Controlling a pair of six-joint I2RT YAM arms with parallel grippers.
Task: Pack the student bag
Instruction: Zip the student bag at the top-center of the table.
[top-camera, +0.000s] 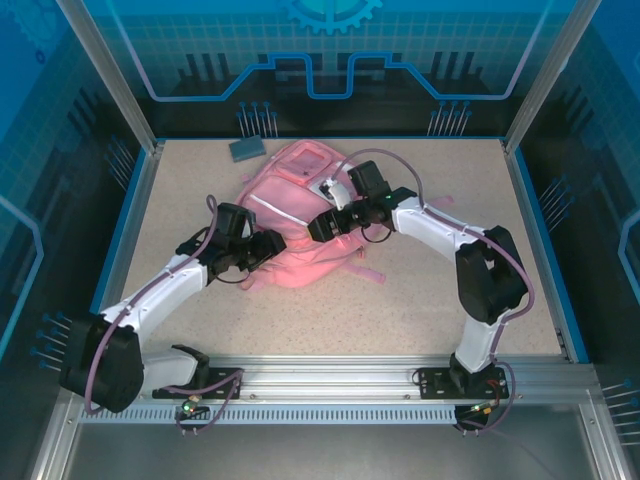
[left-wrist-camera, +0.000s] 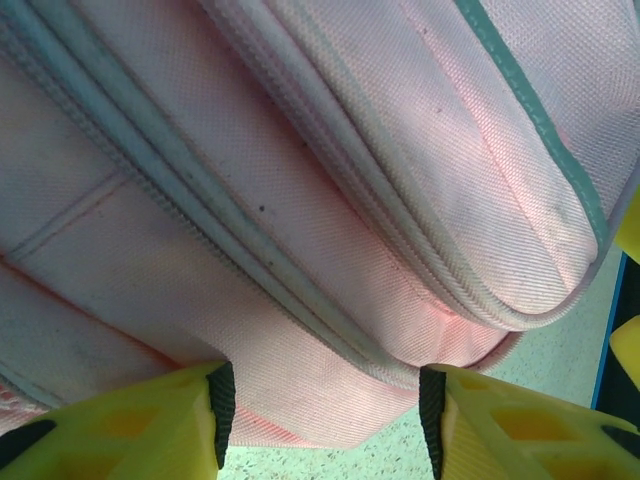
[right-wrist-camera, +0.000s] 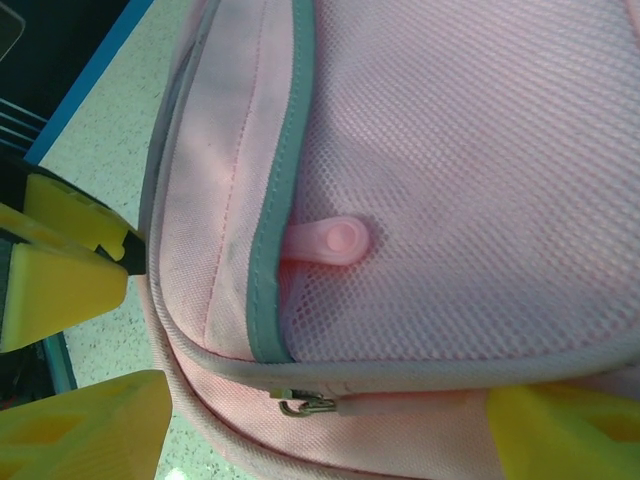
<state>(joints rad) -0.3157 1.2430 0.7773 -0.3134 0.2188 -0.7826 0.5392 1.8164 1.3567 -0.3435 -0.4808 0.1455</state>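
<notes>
Back left of the desk (top-camera: 170, 210): a flat grey block (top-camera: 247, 149) lies just beside the top corner of the student bag (top-camera: 290, 185).

Your left gripper (top-camera: 266, 248) reaches in low from the left and meets the bag's near-left edge. In the left wrist view its yellow fingers (left-wrist-camera: 150, 430) stand apart, and a fold of the pink fabric runs across the gap from one black pad to the other. Speckled desk shows below the fold. You can't tell whether the jaws are pinching the fold or only bracketing it.

The bag lies flat at centre back of the desk with its front pockets up. It is the largest thing there, and both arms converge on it.

Your right gripper (top-camera: 325, 224) hangs over the middle of the bag. In the right wrist view its jaws are spread wide, with one finger (right-wrist-camera: 80, 430) over bare desk off the bag's edge and the other over the pink cloth. Between them sits a metal zip pull (right-wrist-camera: 305, 404) at the seam. Above it a round pink tab (right-wrist-camera: 335, 240) pokes out beside the grey trim of a mesh panel (right-wrist-camera: 480, 180).
</notes>
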